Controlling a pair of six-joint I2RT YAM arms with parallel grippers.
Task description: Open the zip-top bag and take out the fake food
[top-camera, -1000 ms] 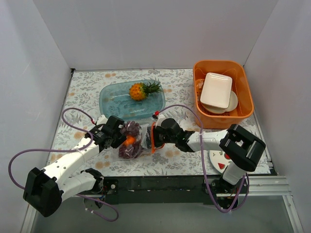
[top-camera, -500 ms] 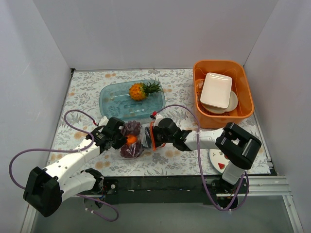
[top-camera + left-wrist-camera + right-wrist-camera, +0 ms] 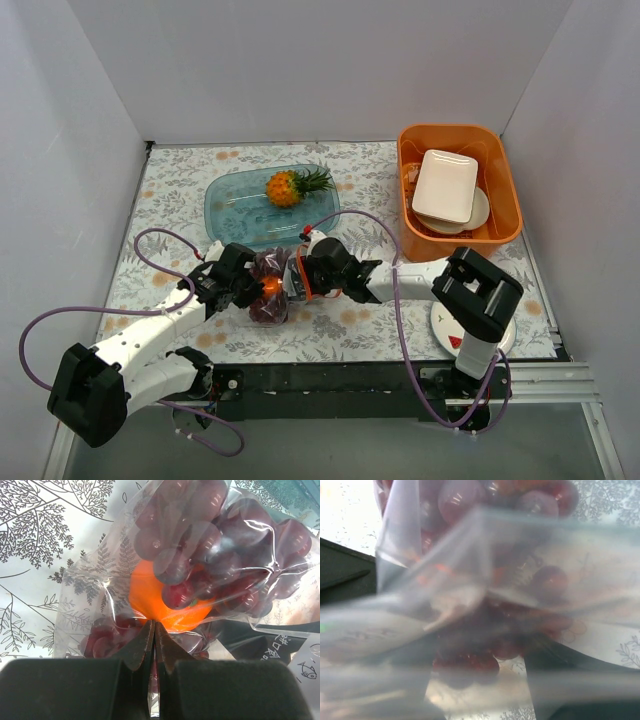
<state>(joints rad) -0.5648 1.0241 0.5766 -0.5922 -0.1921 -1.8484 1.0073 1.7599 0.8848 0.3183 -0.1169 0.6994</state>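
Note:
The zip-top bag [image 3: 272, 292] lies on the flowered mat between my grippers, its orange-red zip strip [image 3: 297, 276] at its right end. Dark purple grapes [image 3: 215, 540] and a small orange fruit [image 3: 165, 602] are inside it. My left gripper [image 3: 246, 287] is shut on the bag's plastic at its left edge, the jaws closed on the film [image 3: 153, 626] just below the orange fruit. My right gripper [image 3: 303, 277] is pushed into the bag's mouth. Its wrist view is blurred by plastic, with the fingers apart and grapes [image 3: 465, 662] between them. The pineapple [image 3: 290, 186] lies in the teal tray [image 3: 225, 208].
An orange bin [image 3: 408, 190] with white dishes [image 3: 445, 185] stands at the back right. A watermelon-printed plate [image 3: 447, 338] lies under my right arm near the front edge. White walls close in the left, back and right.
My right gripper has moved left into the bag's mouth, pushing the zip end closer to my left gripper. The bag is bunched up shorter. The left gripper has closed on the bag.

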